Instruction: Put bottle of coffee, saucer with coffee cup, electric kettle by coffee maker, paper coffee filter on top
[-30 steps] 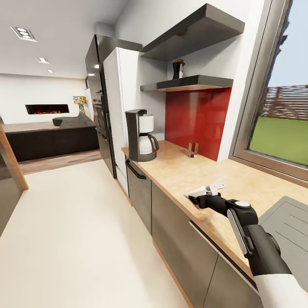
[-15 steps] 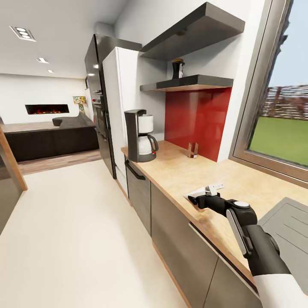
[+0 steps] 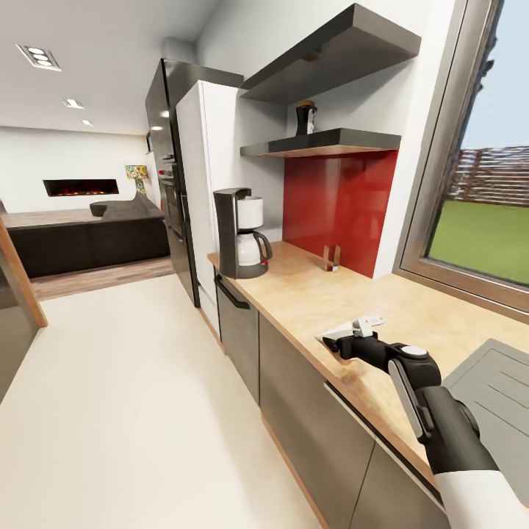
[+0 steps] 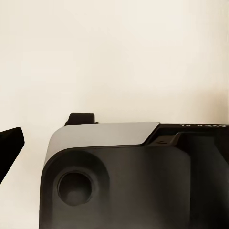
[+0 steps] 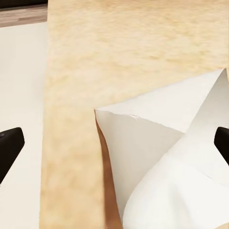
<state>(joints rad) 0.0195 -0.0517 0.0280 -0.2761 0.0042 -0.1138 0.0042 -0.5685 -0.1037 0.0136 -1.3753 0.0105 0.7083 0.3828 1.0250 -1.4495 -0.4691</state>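
The white paper coffee filter lies on the light wood countertop near its front edge. My right gripper hovers right at it, open. In the right wrist view the filter sits between the widely spread fingertips, untouched by them. The dark grey coffee maker stands at the counter's far end. The dark bottle of coffee is up on the black kitchen shelf. One dark fingertip of my left gripper shows beside a dark part of the robot body.
A grey sink is set into the counter at the near right. A small clear holder stands against the red backsplash. A white fridge rises past the coffee maker. Pale floor spreads to the left.
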